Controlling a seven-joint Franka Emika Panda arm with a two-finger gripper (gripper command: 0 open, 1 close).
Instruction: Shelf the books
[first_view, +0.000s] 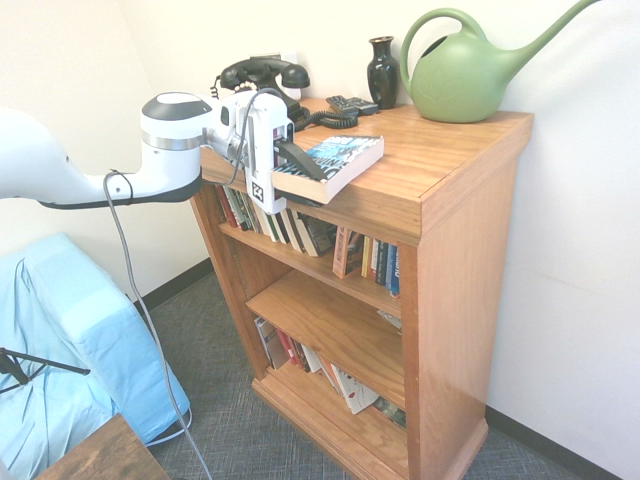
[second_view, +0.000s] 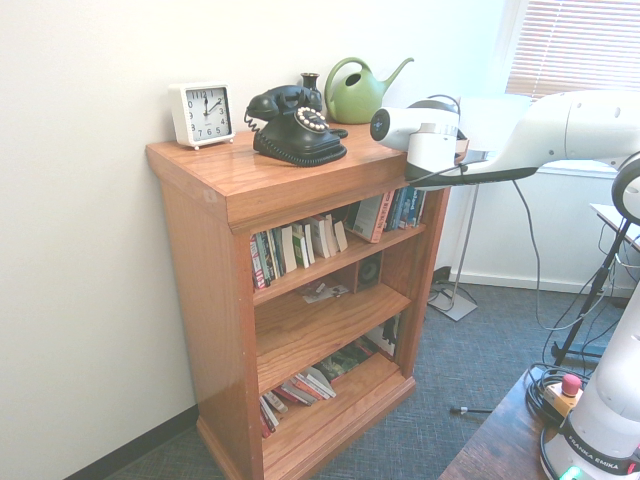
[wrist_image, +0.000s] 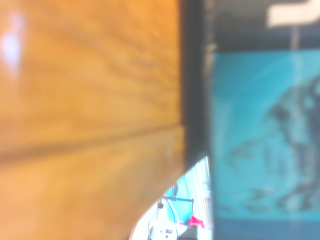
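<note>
Across the near end of the book (first_view: 335, 162), the claw (first_view: 293, 165) is still closing on it with one dark finger (first_view: 300, 157) lying on the cover and the other partly showing beneath. The book is lying flat, cover up, at the front edge of the shelf's (first_view: 440, 190) thick top, its near end jutting out past that edge. The jaws are partway closed, about as far apart as the paperback is thick. In the wrist view the teal cover (wrist_image: 260, 135) is showing just beside the orange wood (wrist_image: 85, 100), both blurred.

A thick paperback like this is probably moderately heavy and only fairly stiff: held by one end, the free end is likely to sag and the block of pages may fan or slide. The glossy cover looks slippery, so a grip reaching deep over the cover, close to the spine, would probably hold best. The top tier (first_view: 300, 230) below is already carrying rows of thin books, with a gap left toward its middle, so the book would likely need turning upright to go in.
</note>
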